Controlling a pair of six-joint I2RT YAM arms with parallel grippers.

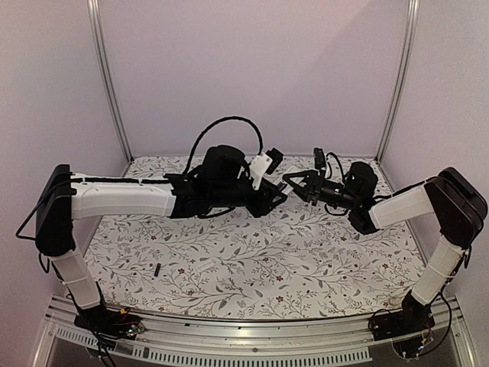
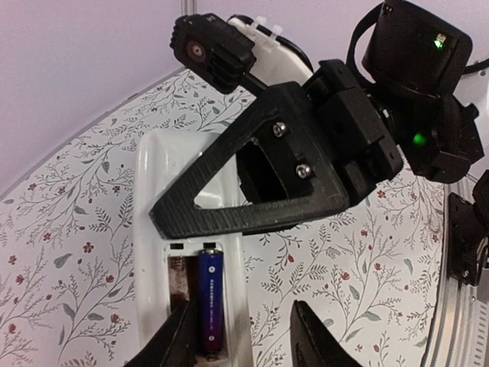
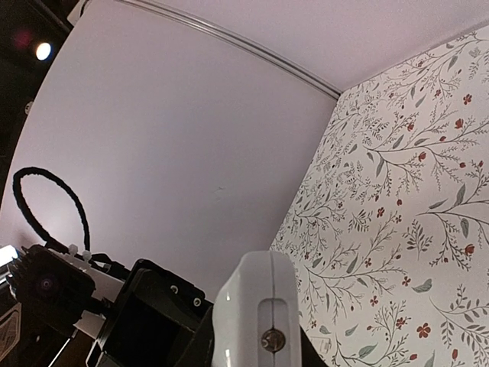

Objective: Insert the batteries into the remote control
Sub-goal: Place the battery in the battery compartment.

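Right gripper [image 1: 293,184]: clamped on remote control [image 2: 150,199], held aloft;
Left gripper [image 2: 248,340]: jaws apart, beside the recess [image 2: 182,294];
Battery [image 2: 212,302]: seated in recess

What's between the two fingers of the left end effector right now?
The left wrist view shows the battery seated in the remote's open bay there, with the slot beside it empty.

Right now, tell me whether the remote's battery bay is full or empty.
Half full: one battery lies in the remote control; the slot beside it shows only a spring.
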